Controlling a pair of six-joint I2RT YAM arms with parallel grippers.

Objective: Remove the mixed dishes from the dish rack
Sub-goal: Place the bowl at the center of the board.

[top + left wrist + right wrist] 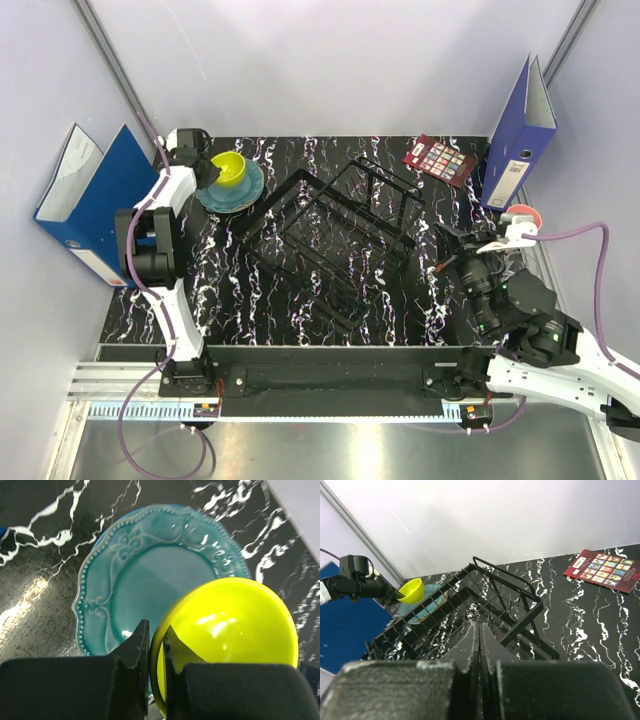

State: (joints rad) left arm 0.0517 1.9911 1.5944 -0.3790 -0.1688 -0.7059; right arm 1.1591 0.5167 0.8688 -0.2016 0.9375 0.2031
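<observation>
Now at the set-down of the small yellow-green bowl (235, 625) — pinched by its near rim in the left gripper (155, 637), one finger inside the wall, one outside, clamped tight. Held tilted over the teal scalloped plate (150, 565), above that plate's right half as seen from the left wrist. Hard to tell from either view whether touching the plate or hanging a little clear of it. Far-left corner of the table (230, 290) in the top view, right beside the dish rack (340, 230) and near the blue ring binder (95, 200).

Next, by the look of it: lower until the base sits on the plate, level it, then part the fingers and lift straight up off the rim. Worth going slowly — glazed on glazed, a thin rim grip, easy to skid or tip.

No dishes to be made out among the rack's wires from above, so judged close to the end of the unloading. Right gripper (479, 630) pressed together on nothing, held near the rack's right end.
</observation>
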